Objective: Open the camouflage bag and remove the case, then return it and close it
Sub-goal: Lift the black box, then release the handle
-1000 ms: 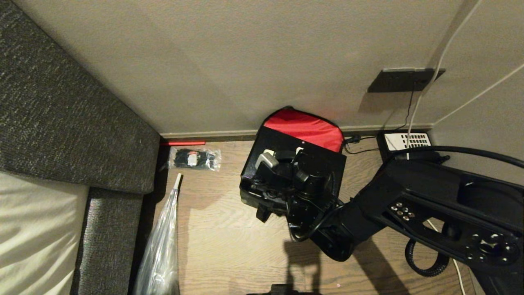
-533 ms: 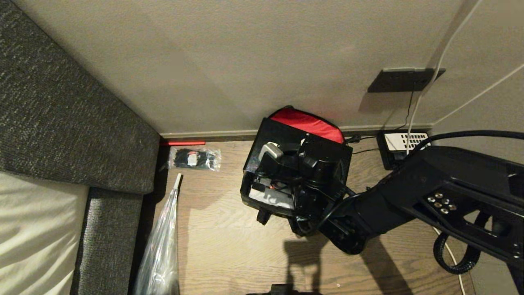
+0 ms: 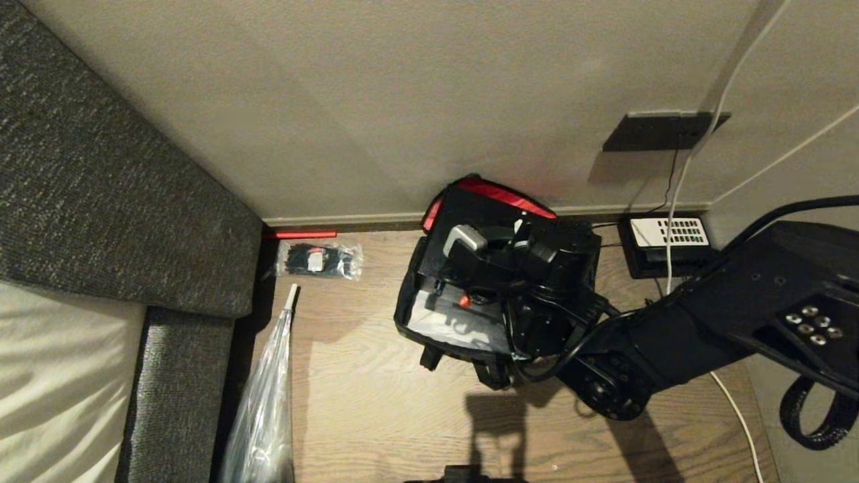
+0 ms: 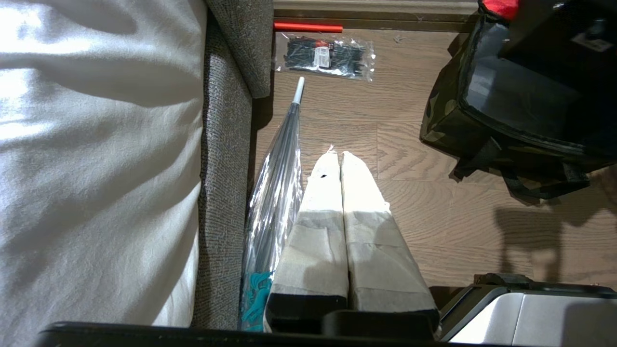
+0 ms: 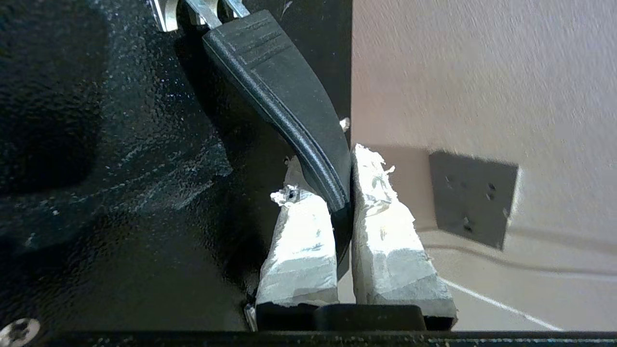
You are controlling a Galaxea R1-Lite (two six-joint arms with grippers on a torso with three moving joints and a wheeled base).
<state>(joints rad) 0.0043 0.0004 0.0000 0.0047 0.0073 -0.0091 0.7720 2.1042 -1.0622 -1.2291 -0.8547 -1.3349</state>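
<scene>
Dim warm indoor light, hard arm shadows on the wooden floor [image 3: 376, 402], blurred wall in the right wrist view.

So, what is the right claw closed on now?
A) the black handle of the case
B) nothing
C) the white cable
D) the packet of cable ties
A: in the right wrist view the right claw pinches the case's black handle between its taped fingers.
</scene>
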